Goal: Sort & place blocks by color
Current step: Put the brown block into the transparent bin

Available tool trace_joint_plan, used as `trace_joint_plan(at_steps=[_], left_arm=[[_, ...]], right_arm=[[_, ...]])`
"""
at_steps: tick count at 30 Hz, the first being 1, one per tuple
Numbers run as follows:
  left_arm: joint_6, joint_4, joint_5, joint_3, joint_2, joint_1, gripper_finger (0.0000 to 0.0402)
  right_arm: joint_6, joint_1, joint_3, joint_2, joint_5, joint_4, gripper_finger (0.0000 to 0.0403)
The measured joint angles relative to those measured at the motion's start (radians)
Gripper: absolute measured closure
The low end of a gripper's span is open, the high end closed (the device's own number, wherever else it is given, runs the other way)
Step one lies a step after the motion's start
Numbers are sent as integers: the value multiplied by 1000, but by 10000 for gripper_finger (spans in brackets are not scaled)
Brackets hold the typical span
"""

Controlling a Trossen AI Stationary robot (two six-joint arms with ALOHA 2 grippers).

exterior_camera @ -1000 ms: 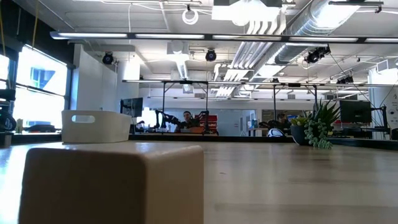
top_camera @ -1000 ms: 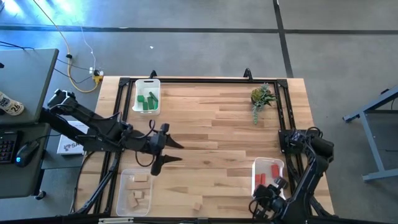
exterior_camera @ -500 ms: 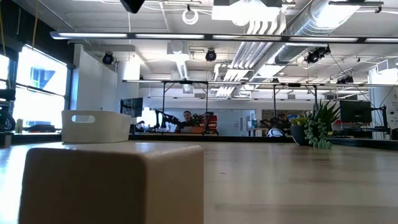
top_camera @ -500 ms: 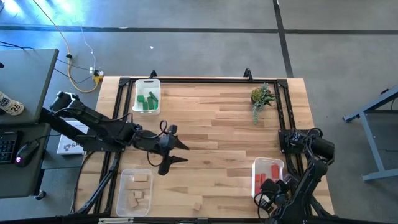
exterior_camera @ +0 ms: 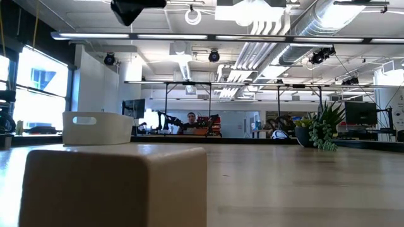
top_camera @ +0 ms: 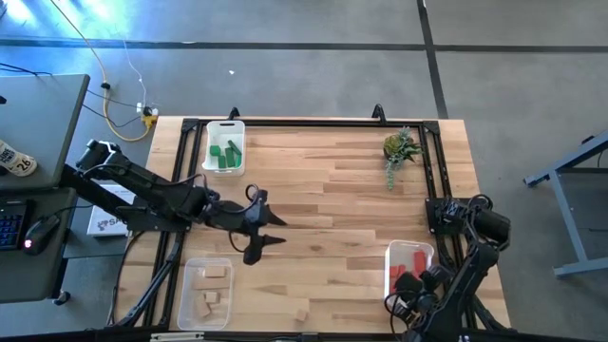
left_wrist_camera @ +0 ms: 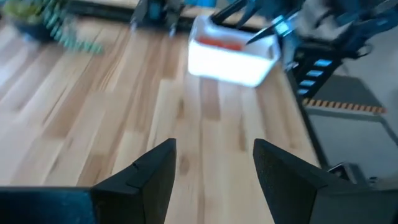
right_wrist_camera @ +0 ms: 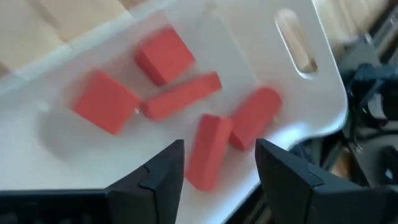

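Right gripper point(top_camera: 410, 288) hangs over the red tray point(top_camera: 396, 253), fingers spread apart, nothing between them. In the right wrist view, five red blocks point(right_wrist_camera: 179, 97) lie loose in that tray, one bar point(right_wrist_camera: 208, 150) directly under the open jaws.

Left gripper point(top_camera: 269, 230) is over bare table point(top_camera: 342, 199), well left of the red tray, jaws wide and empty.

One tan block point(top_camera: 302, 310) sits alone near the front table edge, left of the red tray and just right of the tan tray point(top_camera: 187, 290). Green tray point(top_camera: 226, 128) is at the far left corner.

Risks, as I judge them:
- Right fingers are low over the red tray; lifting off at a slant could clip its wall or drag a bar out.
- The tan block is close to the table edge; a nudge from a gripper could push it off.

Room: the table's middle, left of the red tray, is open. The plant point(top_camera: 399, 148) stands behind the red tray.
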Motion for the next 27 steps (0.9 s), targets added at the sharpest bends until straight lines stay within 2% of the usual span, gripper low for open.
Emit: trace_joint_plan(at_steps=[7, 11, 13, 18, 27], left_arm=[[-171, -155, -45, 0, 0, -2, 200], [-272, -223, -60, 0, 0, -3, 200], [-311, -249, -60, 0, 0, -3, 200], [-385, -294, -60, 0, 0, -17, 200], [-438, -323, -59, 0, 0, -60, 200]], right_arm=[[-7, -11, 72, -46, 224, 3, 219], [-91, -29, 118, -71, 406, 3, 219], [-166, -46, 141, -77, 464, 5, 219], [-406, -112, 193, -78, 492, 43, 219], [-926, -249, 237, -78, 457, 267, 219]])
